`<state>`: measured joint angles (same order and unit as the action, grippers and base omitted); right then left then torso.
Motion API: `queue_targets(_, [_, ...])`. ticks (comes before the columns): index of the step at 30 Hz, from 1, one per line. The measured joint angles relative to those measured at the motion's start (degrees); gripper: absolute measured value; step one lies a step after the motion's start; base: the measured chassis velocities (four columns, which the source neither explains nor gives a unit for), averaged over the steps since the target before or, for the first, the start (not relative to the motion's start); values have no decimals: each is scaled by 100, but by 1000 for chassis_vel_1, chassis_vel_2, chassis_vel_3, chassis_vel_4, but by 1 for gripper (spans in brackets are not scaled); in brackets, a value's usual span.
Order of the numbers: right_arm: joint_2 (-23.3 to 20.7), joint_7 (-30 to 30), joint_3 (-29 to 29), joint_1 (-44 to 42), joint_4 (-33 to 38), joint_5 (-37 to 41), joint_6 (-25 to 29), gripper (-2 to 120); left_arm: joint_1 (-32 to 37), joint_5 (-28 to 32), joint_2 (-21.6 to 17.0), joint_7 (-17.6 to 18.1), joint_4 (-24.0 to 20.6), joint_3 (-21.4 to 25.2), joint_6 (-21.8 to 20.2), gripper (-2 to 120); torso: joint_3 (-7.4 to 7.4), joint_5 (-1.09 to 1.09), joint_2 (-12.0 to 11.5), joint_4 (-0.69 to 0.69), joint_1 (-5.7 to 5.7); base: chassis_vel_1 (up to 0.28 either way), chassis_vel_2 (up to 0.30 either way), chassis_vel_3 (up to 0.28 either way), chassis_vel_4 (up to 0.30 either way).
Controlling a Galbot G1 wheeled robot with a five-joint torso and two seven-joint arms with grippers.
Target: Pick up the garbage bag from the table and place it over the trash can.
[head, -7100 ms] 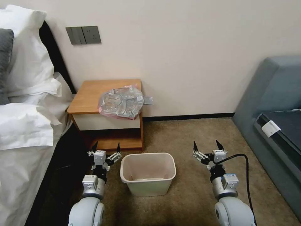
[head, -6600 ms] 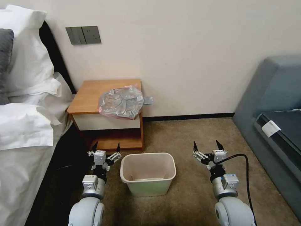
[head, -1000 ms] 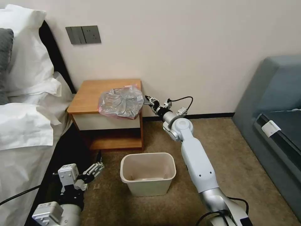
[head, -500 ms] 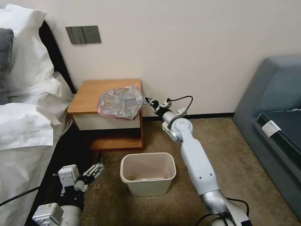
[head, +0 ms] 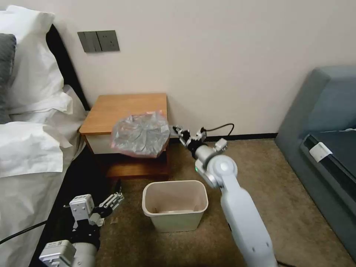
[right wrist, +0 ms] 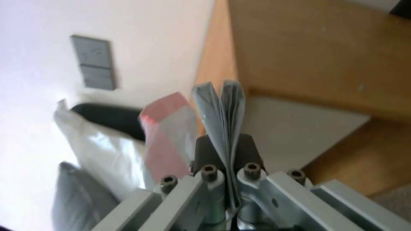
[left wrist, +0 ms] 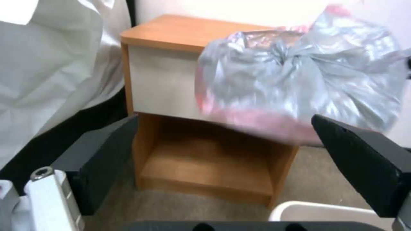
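Beside the bed, the garbage bag (head: 140, 135) has left the table (head: 122, 108).
Head view, centre: your right gripper (head: 175, 130), pinching the bag's edge, has pulled it off, toward the trash can (head: 175, 205). Left wrist view: left gripper (left wrist: 240, 160) is wide. Right wrist view: plastic clamped.

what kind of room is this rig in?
Most likely a bedroom or hotel room: a bed with white pillows, a wooden nightstand beside it against the wall, carpet on the floor, and a small trash can.
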<state>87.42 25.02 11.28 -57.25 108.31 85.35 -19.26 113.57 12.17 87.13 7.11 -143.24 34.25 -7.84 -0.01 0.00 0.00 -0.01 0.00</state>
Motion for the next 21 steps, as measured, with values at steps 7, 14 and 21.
queue_targets(7, [-243,535,-316,-686,1066,-27,118,0,-1,7,-67,-2,0,25,1,100,0,0,0,1,0,0,0,0,0])
queue_targets(14, [-464,915,-541,-1153,1422,-171,246,0,-19,14,-96,-2,0,38,5,100,0,0,0,1,0,0,0,0,0])
queue_targets(21, [-713,1182,-657,-1485,1532,-400,301,0,-90,56,-116,9,0,62,37,100,1,0,0,1,0,0,0,0,0])
